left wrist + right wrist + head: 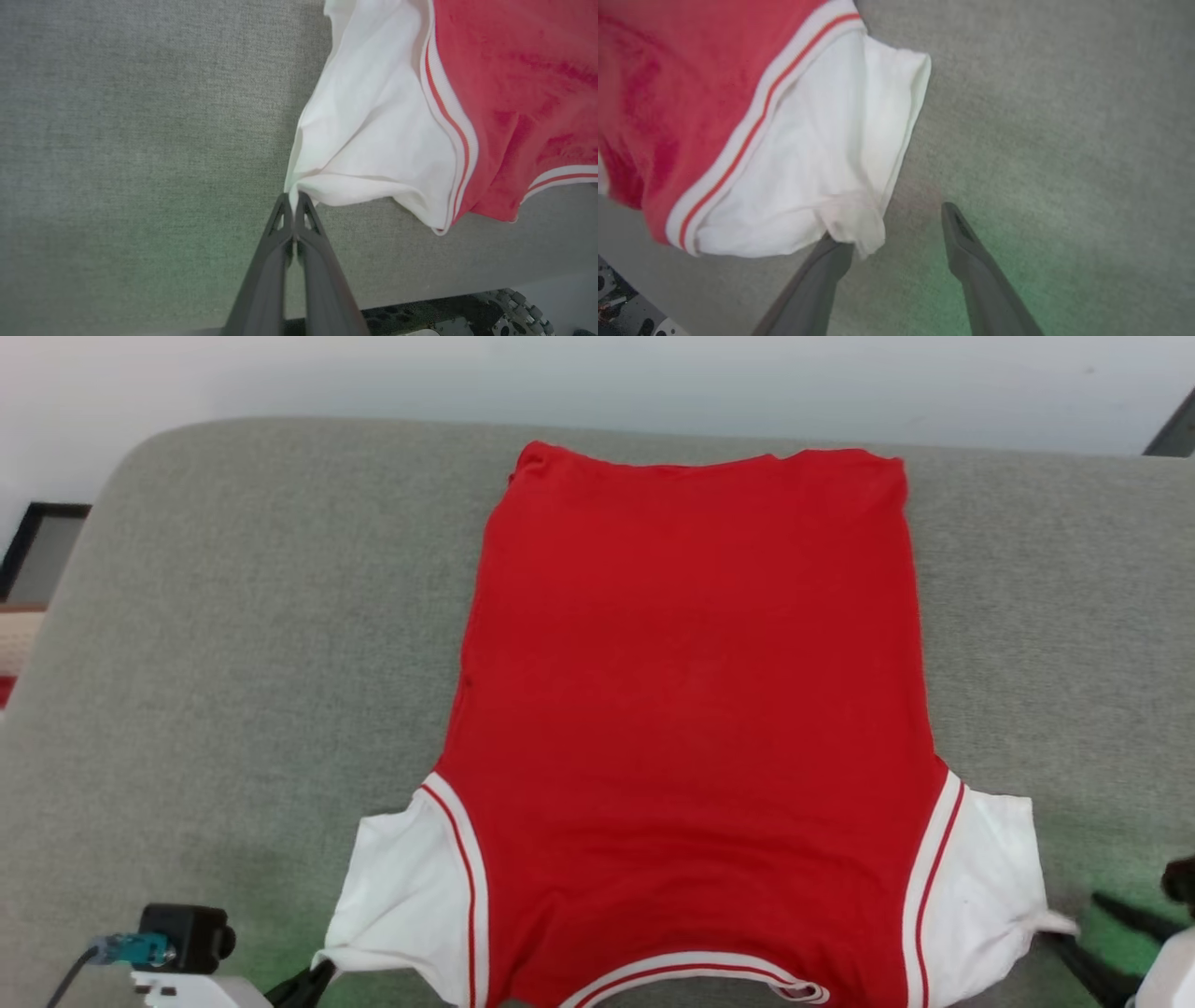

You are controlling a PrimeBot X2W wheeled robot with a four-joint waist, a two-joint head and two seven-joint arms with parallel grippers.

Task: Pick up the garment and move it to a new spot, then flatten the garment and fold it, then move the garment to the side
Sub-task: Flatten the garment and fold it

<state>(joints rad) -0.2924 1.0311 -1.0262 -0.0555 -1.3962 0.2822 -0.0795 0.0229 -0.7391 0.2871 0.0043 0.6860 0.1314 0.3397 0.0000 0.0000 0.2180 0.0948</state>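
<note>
Left gripper [293, 201]: clamped on left sleeve corner [301, 184], apparently tensioning garment [691, 691] flat.
Right gripper [894, 224]: jaws apart, right sleeve [831, 154] loose.

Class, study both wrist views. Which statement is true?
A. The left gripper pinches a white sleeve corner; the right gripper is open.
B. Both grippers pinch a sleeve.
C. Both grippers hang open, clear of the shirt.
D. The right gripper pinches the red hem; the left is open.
A: the left gripper is shut on a white sleeve corner of the garment, while the right gripper has its fingers spread apart.
</note>
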